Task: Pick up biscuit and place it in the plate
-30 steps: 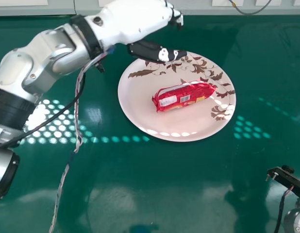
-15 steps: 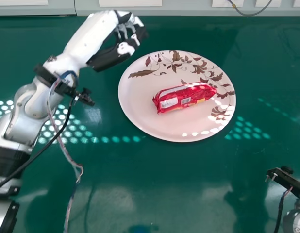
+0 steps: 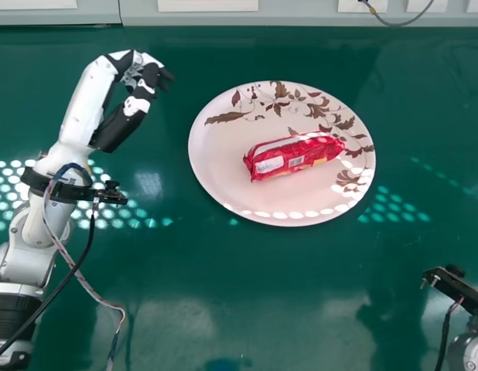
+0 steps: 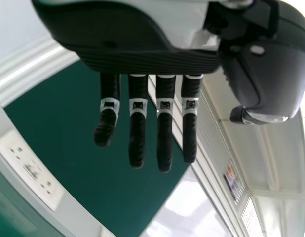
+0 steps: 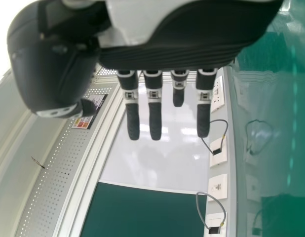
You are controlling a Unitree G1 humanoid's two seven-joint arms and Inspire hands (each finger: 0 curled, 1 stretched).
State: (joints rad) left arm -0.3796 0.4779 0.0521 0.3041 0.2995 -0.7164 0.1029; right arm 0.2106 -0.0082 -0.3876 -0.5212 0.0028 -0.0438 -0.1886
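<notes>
Biscuit (image 3: 295, 157) inside 1 plate's (image 3: 216, 158) rim, left hand (image 3: 137, 89) beyond that edge, unfolded, right hand (image 5: 155, 116) likewise unfolded

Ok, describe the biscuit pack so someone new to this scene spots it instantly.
On the green table, find the round, pale plate with brown leaves printed on it. The biscuit pack lies on that plate, slightly aslant, long and shiny. Its bright red sets it apart from plate and table.
</notes>
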